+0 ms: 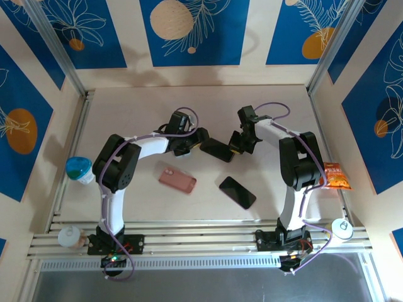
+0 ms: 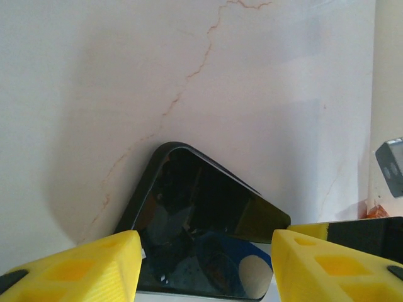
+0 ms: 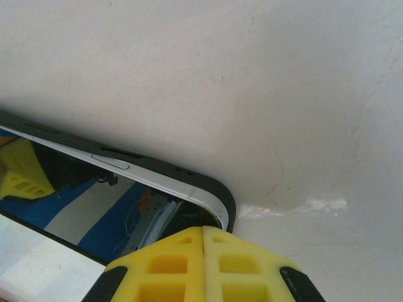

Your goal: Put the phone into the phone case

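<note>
table (image 1: 208, 104): pale top, crossed by thin brown veins
walls (image 1: 195, 25): blue panels, printed with white leaves and orange discs
snack packet (image 1: 334, 176): orange, laid at the right edge
cup (image 1: 79, 168): blue-topped, set at the left edge
small bottle (image 1: 70, 237): stood on the near-left rails
white round object (image 1: 342, 228): placed on the near-right rails

Each arm has white tubular links (image 1: 112, 211), bulky black joint housings (image 1: 119, 165) and a thin lilac cable (image 1: 278, 106) looped along it. Black base plates (image 1: 116, 242) sit at the frame's bottom. The left gripper (image 2: 204, 267) and right gripper (image 3: 203, 255) carry bright yellow moulded fingers (image 2: 88, 267) with square recesses.
</note>
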